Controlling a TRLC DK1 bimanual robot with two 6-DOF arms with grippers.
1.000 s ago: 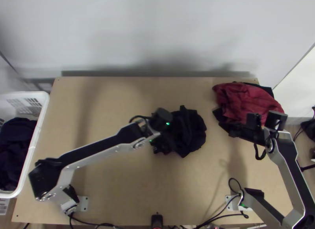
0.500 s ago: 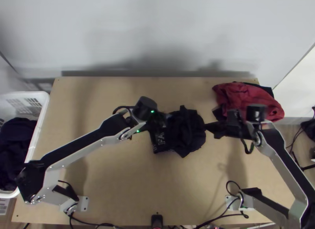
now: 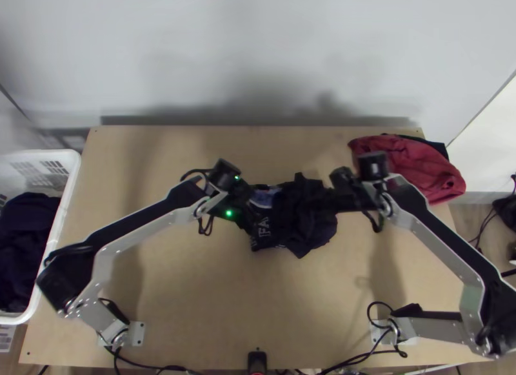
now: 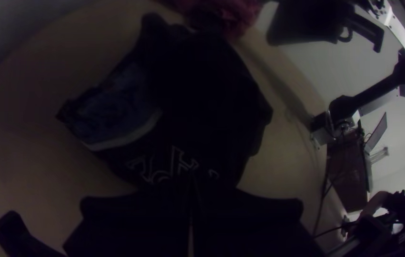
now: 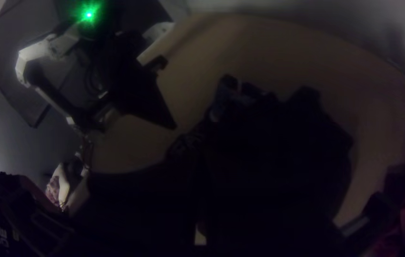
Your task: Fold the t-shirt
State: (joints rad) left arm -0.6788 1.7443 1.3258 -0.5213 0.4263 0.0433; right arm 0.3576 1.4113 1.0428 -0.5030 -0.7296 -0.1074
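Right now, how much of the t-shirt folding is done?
No fold looks done: the dark t-shirt lies bunched on the table. The left gripper and right gripper hover by it, seemingly empty. Spreading and folding look left to do.

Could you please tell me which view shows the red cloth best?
The top view: the red cloth appears nearly whole there, bunched at upper right. Both wrist views show a dim part at an edge.

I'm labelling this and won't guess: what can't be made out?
T-shirt: sleeves lost in dark bunching, top view.
Left gripper, right gripper: any hold unclear, black on dark, wrist views.
Basket: cut off by top view's left edge.
Dark cloth: mostly under red cloth, top view.
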